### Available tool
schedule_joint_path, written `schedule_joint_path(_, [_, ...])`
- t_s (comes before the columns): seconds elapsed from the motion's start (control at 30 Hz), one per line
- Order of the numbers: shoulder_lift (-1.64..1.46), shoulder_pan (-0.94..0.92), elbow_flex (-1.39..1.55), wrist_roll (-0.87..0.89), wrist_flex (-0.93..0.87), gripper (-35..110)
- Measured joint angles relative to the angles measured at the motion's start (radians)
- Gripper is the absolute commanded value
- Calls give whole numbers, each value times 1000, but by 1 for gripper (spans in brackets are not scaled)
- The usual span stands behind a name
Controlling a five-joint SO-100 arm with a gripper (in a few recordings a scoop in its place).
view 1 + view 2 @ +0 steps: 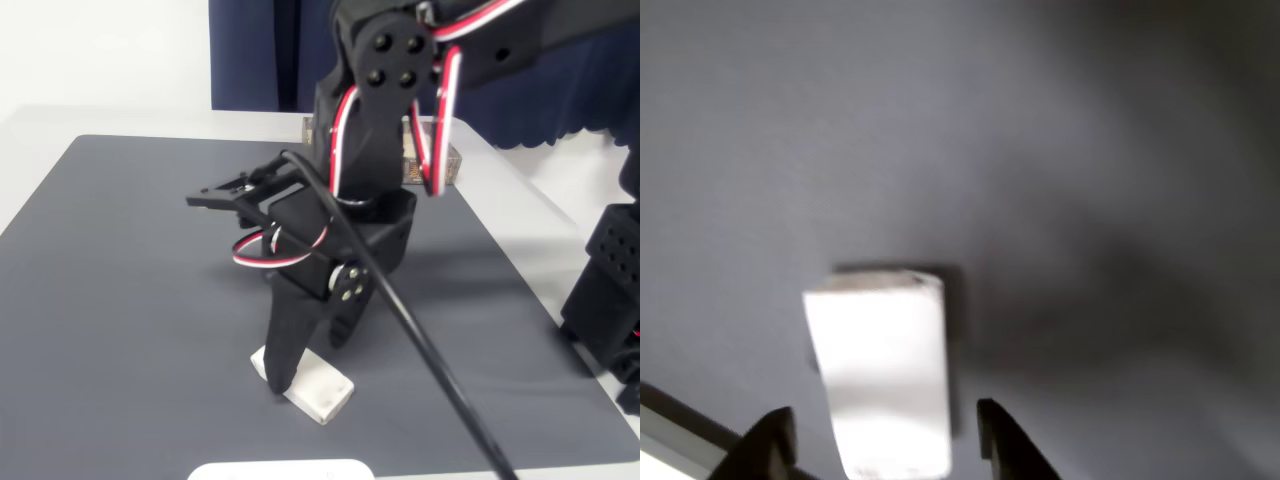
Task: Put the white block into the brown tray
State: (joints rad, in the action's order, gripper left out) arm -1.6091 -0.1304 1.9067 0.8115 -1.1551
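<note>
White block (305,384) lies flat on the dark grey mat (120,300) near its front edge, long axis running diagonally in the fixed view. Claw (300,362) is lowered directly over it, fingers spread and straddling the block; in the wrist view the block (883,372) sits between the two fingertips (770,440), no clear contact. Brown tray (440,160) sits at the mat's far edge, mostly hidden behind the arm (370,150).

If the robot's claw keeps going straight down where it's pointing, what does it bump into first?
Most likely the white block: the gripper points down with its open fingers either side of it. How much gap remains is hard to judge.
</note>
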Motion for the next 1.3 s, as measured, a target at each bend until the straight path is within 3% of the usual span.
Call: schedule_joint_path(1.3, [104,14,-61,-9,-18,28])
